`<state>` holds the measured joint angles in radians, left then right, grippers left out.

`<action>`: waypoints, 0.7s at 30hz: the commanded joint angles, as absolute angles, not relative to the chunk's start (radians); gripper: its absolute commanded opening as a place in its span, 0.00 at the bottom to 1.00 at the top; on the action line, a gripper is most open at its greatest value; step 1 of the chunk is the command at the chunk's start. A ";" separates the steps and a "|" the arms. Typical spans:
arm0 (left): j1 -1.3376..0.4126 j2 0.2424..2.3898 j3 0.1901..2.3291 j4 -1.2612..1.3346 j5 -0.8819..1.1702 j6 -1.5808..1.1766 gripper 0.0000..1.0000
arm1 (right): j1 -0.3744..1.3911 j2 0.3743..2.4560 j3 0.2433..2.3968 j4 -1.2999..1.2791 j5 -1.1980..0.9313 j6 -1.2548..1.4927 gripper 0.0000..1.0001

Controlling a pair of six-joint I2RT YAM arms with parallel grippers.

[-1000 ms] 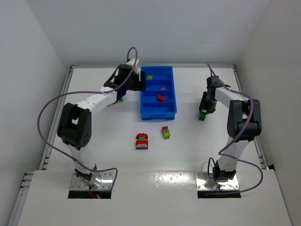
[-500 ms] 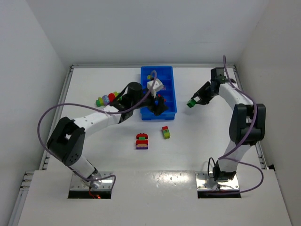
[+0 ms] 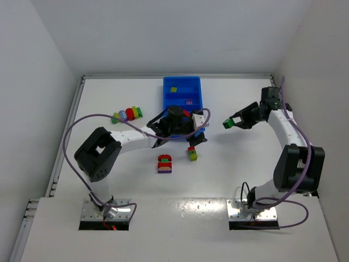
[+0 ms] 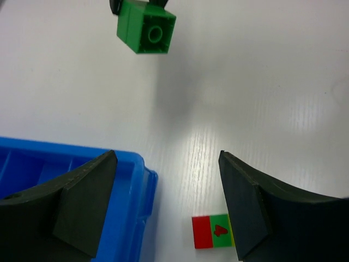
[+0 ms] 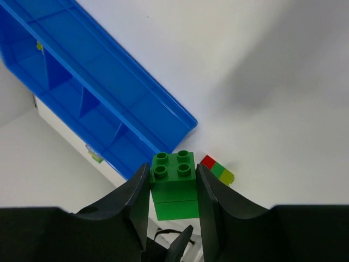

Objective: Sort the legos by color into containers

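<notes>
Blue tray [image 3: 182, 87] lies lengthwise at the far middle of the white table [image 3: 245, 169] in my overhead view, with a yellow-green brick [image 3: 173, 89] in its farthest compartment and a purple brick [image 3: 188, 101] in the next one; the nearer compartments are hidden under the left arm. The left gripper [image 3: 198, 119] hangs at the tray's near right corner. To the right, well apart from the tray, the right gripper [image 3: 231, 123] holds a green brick [image 3: 227, 124] above the table. A small red, green and yellow stack [image 3: 192, 153] lies just near of the tray, a red and purple cluster [image 3: 164, 164] sits to its left, and a row of mixed bricks [image 3: 126, 114] lies left of the tray. From the left wrist I see both fingers [image 4: 82, 202] spread wide with nothing between them, the tray's corner under one, the small stack beside the other, and the green brick aloft ahead. From the right wrist, the fingers [image 5: 136, 202] pinch the green brick on both sides, studs facing the camera, with the tray and the small stack on the table beyond.
</notes>
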<state>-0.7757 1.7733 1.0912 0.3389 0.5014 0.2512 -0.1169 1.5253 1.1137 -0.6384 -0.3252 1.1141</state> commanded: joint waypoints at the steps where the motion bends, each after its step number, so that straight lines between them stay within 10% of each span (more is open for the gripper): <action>1: -0.808 1.775 1.117 0.510 0.506 0.351 0.82 | -0.139 1.479 1.080 -0.666 -0.365 1.190 0.00; 21: -0.943 1.944 1.219 0.704 0.311 0.391 0.78 | -0.167 1.431 1.035 -0.678 -0.425 1.318 0.00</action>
<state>-0.9279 1.9385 1.1717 0.6197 0.3256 0.3836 -0.1623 1.4532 1.0248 -0.6888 -0.3874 1.2869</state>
